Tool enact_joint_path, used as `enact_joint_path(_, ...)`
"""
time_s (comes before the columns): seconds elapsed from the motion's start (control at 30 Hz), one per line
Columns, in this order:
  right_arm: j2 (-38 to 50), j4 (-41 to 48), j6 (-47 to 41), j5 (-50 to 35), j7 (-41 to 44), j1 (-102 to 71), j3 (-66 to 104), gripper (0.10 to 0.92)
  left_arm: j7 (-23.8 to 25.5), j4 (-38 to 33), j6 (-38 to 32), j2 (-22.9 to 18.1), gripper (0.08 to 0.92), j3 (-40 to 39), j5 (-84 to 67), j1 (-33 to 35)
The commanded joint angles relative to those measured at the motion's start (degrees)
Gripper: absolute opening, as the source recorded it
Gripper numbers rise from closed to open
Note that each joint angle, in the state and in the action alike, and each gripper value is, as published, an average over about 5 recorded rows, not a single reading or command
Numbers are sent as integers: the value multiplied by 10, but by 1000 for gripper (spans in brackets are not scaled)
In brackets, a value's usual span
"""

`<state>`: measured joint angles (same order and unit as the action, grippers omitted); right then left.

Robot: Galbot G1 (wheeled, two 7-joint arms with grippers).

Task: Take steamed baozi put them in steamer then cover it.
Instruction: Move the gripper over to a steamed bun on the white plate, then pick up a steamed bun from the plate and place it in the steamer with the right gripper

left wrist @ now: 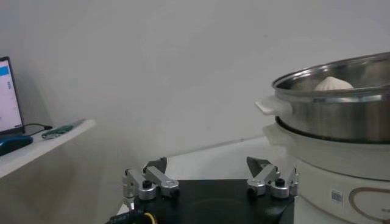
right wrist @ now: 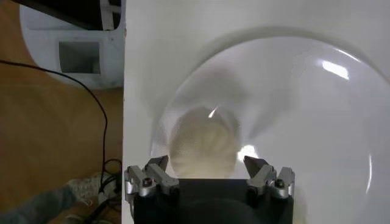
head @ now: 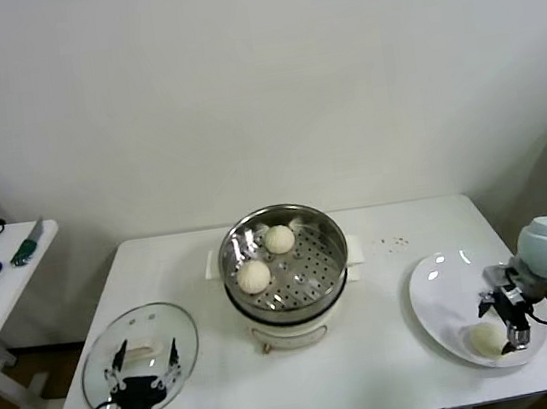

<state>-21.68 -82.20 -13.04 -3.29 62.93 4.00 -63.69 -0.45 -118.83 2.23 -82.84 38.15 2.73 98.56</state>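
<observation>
Two steamed baozi (head: 266, 257) sit inside the steamer (head: 284, 264) at the middle of the white tabletop (head: 376, 372), one toward its far side and one toward its left side. Another baozi (head: 486, 339) lies on the near part of the white plate (head: 437, 294) to the right. The right gripper (head: 513, 326) hangs just over that bun, its jaws spread wide on either side of it; from here I can't quite tell whether they touch it. The cover (head: 139, 357) lies flat on the tabletop to the left of the steamer. The left gripper (head: 144, 368) waits over the cover's near edge with jaws wide open, holding nothing.
</observation>
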Motion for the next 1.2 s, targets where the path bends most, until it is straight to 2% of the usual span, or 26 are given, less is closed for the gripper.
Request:
enact_joint_path(0.03, -12, 17, 2, 18, 2, -34, 26, 822, 0, 3, 0, 0, 823, 1, 1, 0)
enact_joint_path(0.53, -19, 23, 8, 7, 11, -3, 7, 696, -1, 2, 3, 0, 823, -4, 9, -9)
enact_joint_path(0.73, -40, 24, 55, -3, 23, 137, -84, 681, -1, 0, 3, 1, 823, -5, 9, -8)
enact_joint_path(0.83, -73, 18, 101, -1, 32, 241, -157, 679, -1, -1, 3, 1, 823, -5, 9, -6)
enact_joint_path(0.97, -159, 10, 180, -5, 45, 385, -243, 679, -1, -4, 3, 2, 823, -6, 9, -5)
enact_joint_path(1.2, -308, 4, 271, -17, 52, 485, -271, 679, 0, -6, 1, 2, 823, -6, 8, 0)
